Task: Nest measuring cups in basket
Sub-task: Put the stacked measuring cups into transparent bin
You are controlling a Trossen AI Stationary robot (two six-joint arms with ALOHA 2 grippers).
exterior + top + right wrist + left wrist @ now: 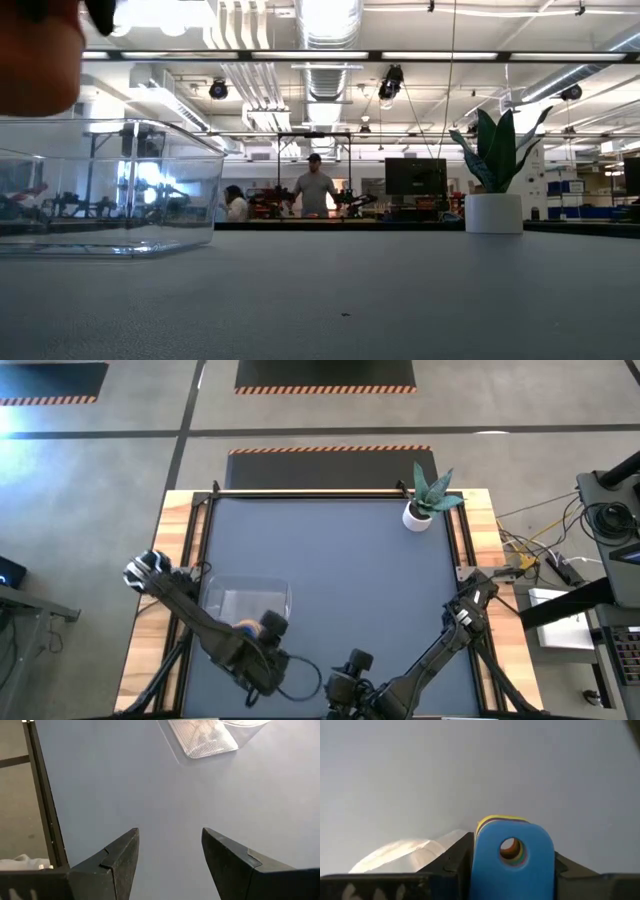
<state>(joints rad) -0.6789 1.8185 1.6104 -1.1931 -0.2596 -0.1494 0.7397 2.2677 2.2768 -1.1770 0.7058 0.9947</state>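
Bench [340,580]: dark grey mat in a wood and metal frame, fills the middle of the high view.

Left arm [190,610]: comes in from the 9 o'clock edge and runs down toward 7 o'clock. Right arm [440,650]: comes in from the 4 o'clock edge and folds along the near edge toward 6 o'clock.

Basket [245,603]: clear plastic tray with rounded corners, flat on the mat at about 8 o'clock, just ahead of the left wrist. In the low view its wall [110,185] shows see-through at the left.

Potted plant [425,502]: white pot with spiky green leaves, at the 1 o'clock corner, well apart from the basket.

Left claw [262,628]: at the basket's near right corner, pinching the stacked flat handles of the measuring cups [512,857]. In the left wrist view the blue handle is on top with yellow and purple edges behind it, a dark finger [457,862] tight on each side. From above only an orange and blue bit [247,626] shows by the claw. Can't tell if the cups sit over the basket floor or just at its rim.

Right claw [170,852]: spread, nothing between the fingers, hanging over bare mat near 6 o'clock; the basket corner [210,740] shows farther off.

Two people [315,190] stand in the room behind, far past the bench.
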